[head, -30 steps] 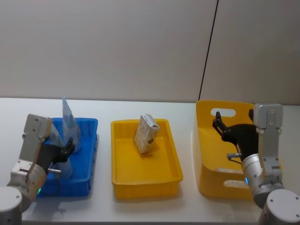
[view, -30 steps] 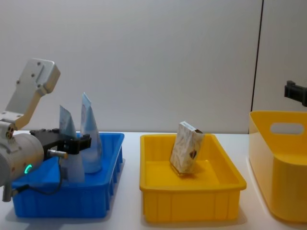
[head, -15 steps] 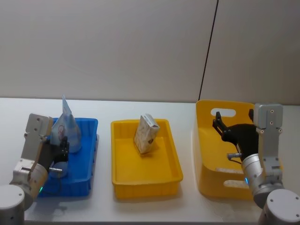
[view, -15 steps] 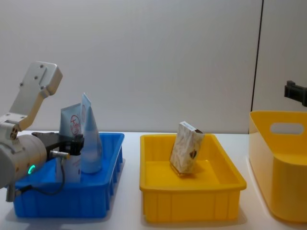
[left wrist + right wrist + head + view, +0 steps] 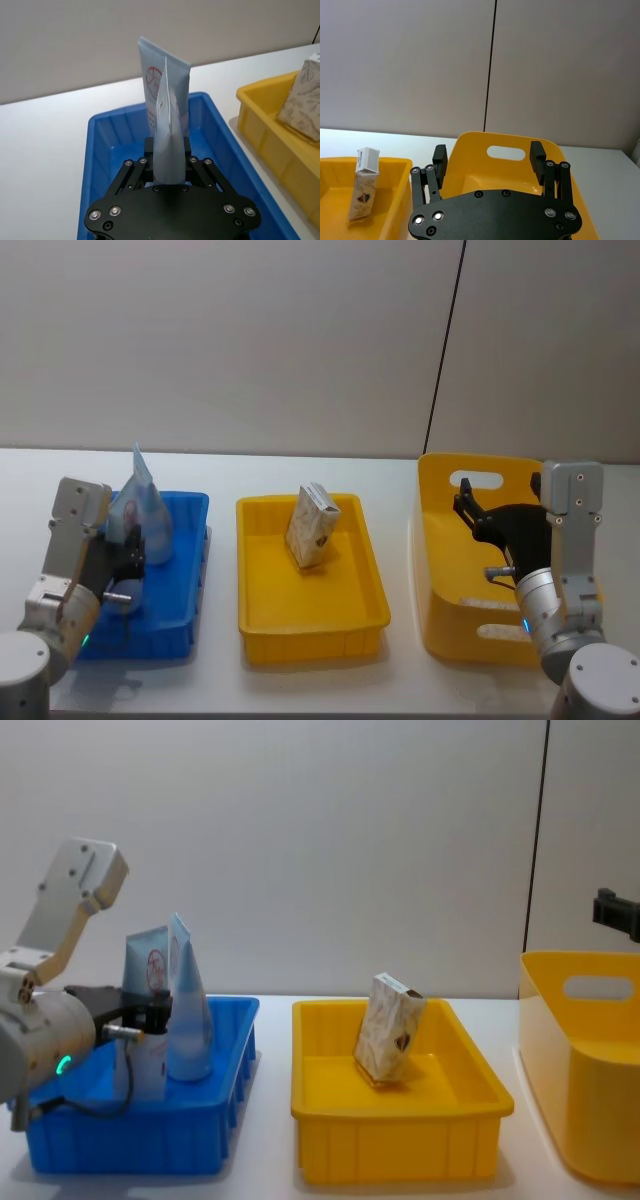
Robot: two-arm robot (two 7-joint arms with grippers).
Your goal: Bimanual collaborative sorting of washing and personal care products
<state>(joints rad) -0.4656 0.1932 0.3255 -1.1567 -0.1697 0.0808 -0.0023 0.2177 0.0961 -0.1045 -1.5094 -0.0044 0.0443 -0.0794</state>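
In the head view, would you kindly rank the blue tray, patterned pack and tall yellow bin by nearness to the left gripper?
1. Blue tray, left, beneath the left gripper holding a squeeze tube.
2. Patterned pack, centre.
3. Tall yellow bin, far right.

Plain grey wall (image 5: 250,340) with 1 dark seam (image 5: 446,340) behind white table (image 5: 300,692).

Pale blue held tube (image 5: 147,978), red circle logo on its face, stood upright on its cap end in the blue tray (image 5: 175,612), flat crimp up, base clamped in the left gripper (image 5: 167,146). Free tube (image 5: 188,1010), same kind, stood just beside it in that tray, crimp up, leaning slightly. Beige-white patterned pack (image 5: 312,525) stood tilted on end near the back of the yellow tray (image 5: 310,632), well apart from both
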